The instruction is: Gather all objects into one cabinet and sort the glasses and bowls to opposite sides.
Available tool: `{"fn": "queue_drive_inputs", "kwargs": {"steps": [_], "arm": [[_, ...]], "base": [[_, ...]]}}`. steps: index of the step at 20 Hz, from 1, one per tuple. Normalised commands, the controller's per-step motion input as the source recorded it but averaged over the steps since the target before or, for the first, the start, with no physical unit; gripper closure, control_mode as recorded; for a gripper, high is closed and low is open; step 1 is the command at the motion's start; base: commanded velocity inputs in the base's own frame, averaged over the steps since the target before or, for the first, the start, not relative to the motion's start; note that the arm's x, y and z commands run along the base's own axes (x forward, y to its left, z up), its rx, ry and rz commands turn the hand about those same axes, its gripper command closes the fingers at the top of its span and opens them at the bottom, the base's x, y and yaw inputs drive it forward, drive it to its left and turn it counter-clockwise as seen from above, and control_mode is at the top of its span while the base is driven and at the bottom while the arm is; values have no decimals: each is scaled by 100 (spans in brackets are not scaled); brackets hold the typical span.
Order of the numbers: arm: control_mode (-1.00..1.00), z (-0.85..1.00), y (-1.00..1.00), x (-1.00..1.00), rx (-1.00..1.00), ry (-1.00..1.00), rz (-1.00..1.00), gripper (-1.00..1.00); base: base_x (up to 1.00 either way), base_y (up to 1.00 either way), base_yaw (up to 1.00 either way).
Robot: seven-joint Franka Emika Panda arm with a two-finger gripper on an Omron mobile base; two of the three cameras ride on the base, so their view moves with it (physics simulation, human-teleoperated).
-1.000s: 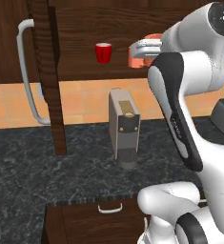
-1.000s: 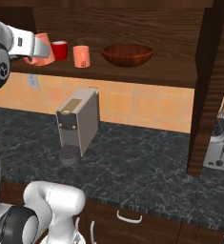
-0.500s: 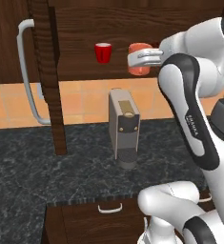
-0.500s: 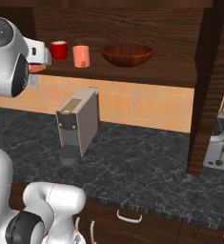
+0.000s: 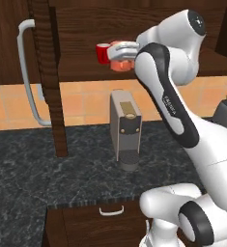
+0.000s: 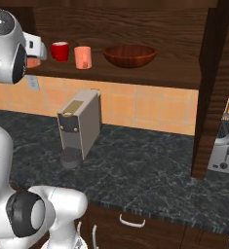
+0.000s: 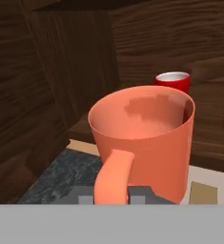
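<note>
My gripper (image 5: 120, 57) is shut on the handle of a salmon-orange cup (image 5: 119, 65), held upright at the front of the cabinet shelf (image 5: 81, 73), just right of the bright red cup (image 5: 102, 52). In the hand view this held cup (image 7: 147, 138) is close up, handle toward the camera, with the gripper (image 7: 113, 194) at its base and the red cup (image 7: 173, 81) behind it on the shelf. On the shelf (image 6: 150, 75) stand the red cup (image 6: 60, 50), a second salmon-orange cup (image 6: 82, 57) and the wide dark reddish-brown bowl (image 6: 130, 55) to their right.
The cabinet door stands open at the left, with its long grey bar handle (image 5: 25, 72). A grey-beige coffee machine (image 5: 126, 128) stands on the dark stone counter (image 6: 145, 170) below the shelf. A toaster (image 6: 225, 151) sits at the right. Drawers (image 5: 110, 211) run under the counter.
The arm has swung the held salmon-orange cup leftward and slightly down along the shelf front, ending close beside the red cup. The cups and bowl on the shelf stayed put.
</note>
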Motion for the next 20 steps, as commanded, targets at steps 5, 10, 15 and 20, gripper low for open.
{"fn": "queue_drive_inputs", "kwargs": {"steps": [5,10,15,20], "arm": [[-100,-83,0,48,2,1,11,100],[-100,13,3,39,0,0,0,100],[-100,22,22,54,0,0,0,100],[-100,-15,30,78,0,8,0,100]], "base": [[0,0,0],[0,0,0],[0,0,0],[0,0,0]]}}
